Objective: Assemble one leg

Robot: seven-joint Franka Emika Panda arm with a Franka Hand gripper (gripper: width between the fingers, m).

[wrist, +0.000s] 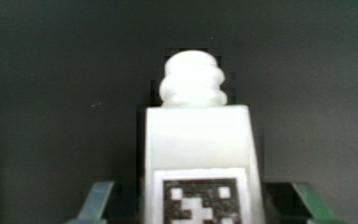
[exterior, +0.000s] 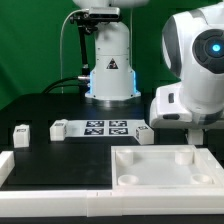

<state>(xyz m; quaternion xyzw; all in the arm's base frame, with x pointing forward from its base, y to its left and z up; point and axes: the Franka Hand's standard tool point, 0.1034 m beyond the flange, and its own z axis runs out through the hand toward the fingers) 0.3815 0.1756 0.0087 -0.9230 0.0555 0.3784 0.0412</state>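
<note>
In the wrist view a white leg point(wrist: 202, 140) lies on the black table, with a tag on its face and a rounded threaded tip point(wrist: 194, 80) at its far end. My gripper point(wrist: 202, 205) is open and straddles the tagged end. A dark gap shows between the leg and each of the green fingers point(wrist: 101, 200). In the exterior view the gripper point(exterior: 196, 135) hangs low at the right, just behind the white tray point(exterior: 150, 178); the white end of the leg shows below it there. Three other legs lie on the table point(exterior: 21, 131), point(exterior: 59, 128), point(exterior: 142, 132).
The marker board point(exterior: 105, 127) lies mid-table between the loose legs. A white L-shaped rail point(exterior: 30, 172) runs along the front left. The robot base point(exterior: 110, 70) stands at the back. The tray has round corner sockets and fills the front right.
</note>
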